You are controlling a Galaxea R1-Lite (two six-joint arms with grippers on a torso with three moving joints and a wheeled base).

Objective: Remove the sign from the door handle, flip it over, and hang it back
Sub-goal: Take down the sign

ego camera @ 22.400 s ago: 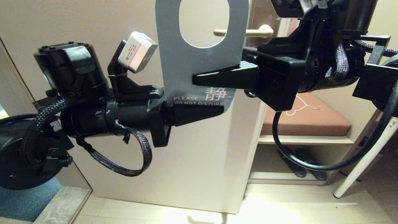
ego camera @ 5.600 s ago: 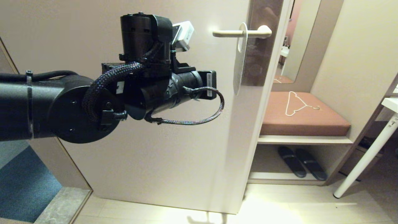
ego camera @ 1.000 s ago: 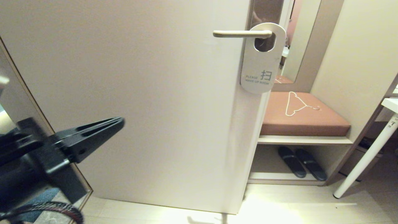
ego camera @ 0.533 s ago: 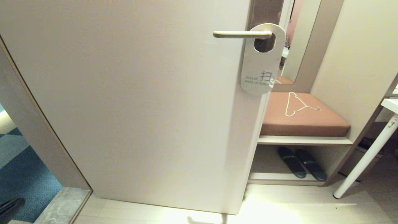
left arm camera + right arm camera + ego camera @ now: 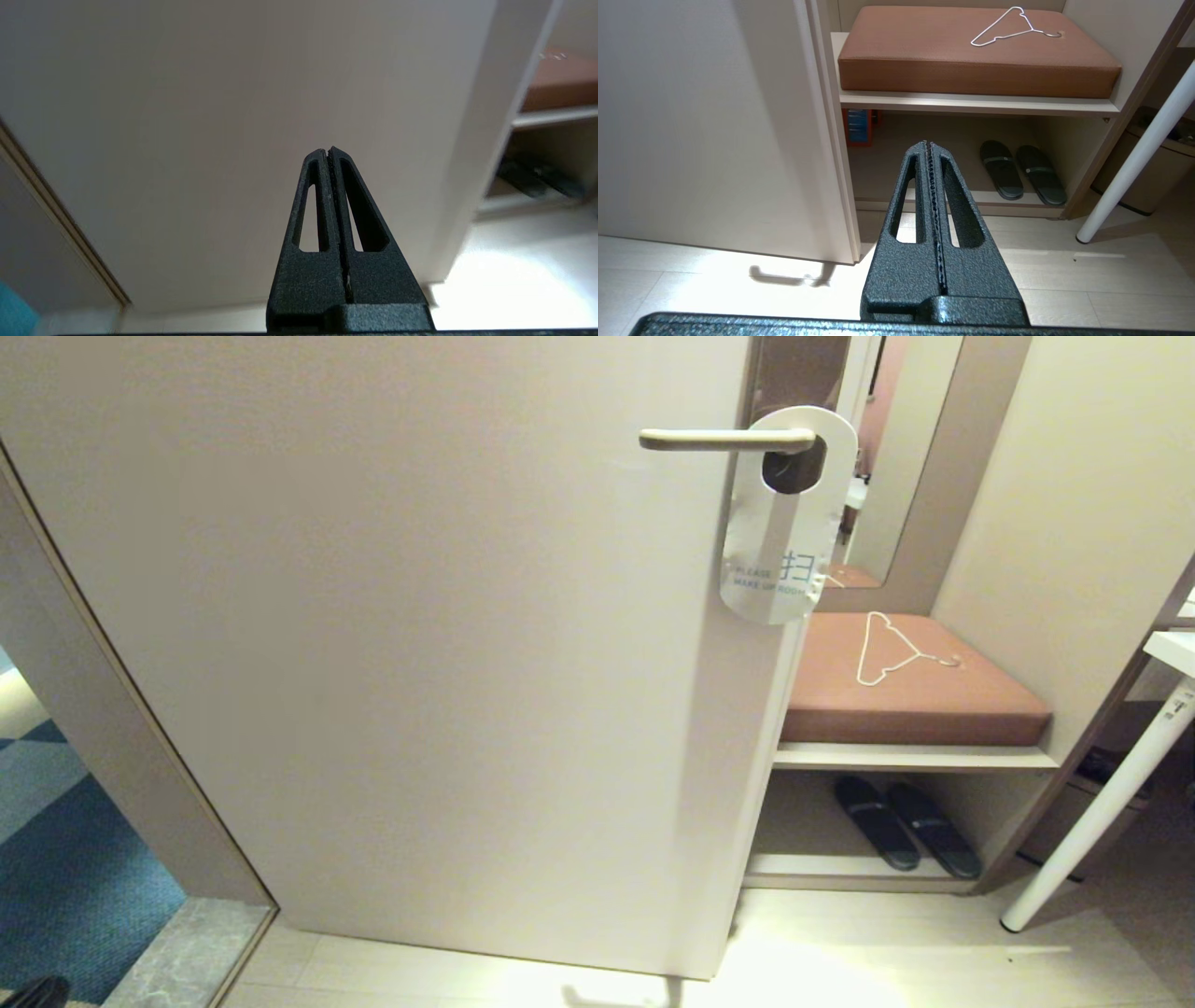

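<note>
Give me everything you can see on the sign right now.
The sign is a flat white hanger with rounded ends and thin, card-like look. Its oval hole is threaded over the door handle, near the pivot end. The face showing reads "PLEASE MAKE UP ROOM" with a blue-grey character. It hangs free, slightly turned, with no gripper touching it.

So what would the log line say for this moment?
sign: on door handle, white face out | left gripper: shut, empty | right gripper: shut, empty
</note>
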